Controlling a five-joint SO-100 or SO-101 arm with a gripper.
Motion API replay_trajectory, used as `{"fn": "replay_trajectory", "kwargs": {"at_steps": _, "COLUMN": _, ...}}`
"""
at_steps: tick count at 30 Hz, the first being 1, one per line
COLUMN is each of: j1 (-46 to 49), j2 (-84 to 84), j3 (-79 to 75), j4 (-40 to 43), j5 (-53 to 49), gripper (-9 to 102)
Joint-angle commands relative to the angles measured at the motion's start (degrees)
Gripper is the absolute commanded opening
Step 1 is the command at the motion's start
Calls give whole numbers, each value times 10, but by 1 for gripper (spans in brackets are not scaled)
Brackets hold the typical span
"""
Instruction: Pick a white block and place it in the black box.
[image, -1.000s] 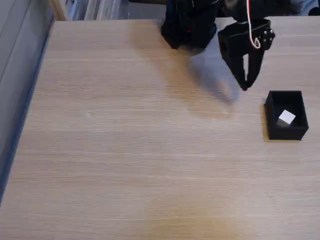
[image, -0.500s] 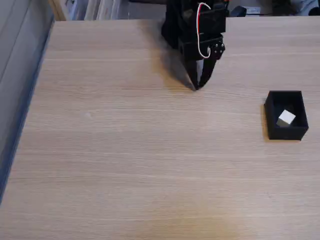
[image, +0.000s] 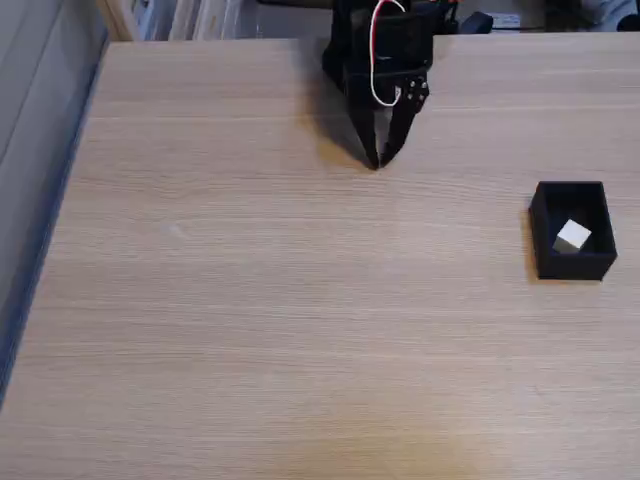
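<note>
In the fixed view the white block (image: 573, 236) lies inside the black box (image: 571, 192), which stands on the wooden table near the right edge. My black gripper (image: 378, 162) hangs at the top centre, close to the arm's base, well to the left of the box. Its two fingers meet at the tips with nothing between them, so it is shut and empty.
The light wooden table (image: 300, 320) spreads across most of the fixed view. The arm's black base (image: 360, 50) sits at the far edge. A grey strip (image: 30, 150) runs beyond the table's left edge, and clutter lies behind the far edge.
The gripper has swung left from near the box to the top centre and drawn back slightly toward the base. The block stays in the box.
</note>
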Motion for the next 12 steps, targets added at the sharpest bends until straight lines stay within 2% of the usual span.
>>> {"fn": "replay_trajectory", "kwargs": {"at_steps": 1, "j1": -2, "j2": 6, "j3": 7, "j4": 3, "j5": 19, "gripper": 0}}
{"fn": "replay_trajectory", "kwargs": {"at_steps": 12, "j1": 13, "j2": 6, "j3": 7, "j4": 3, "j5": 11, "gripper": 0}}
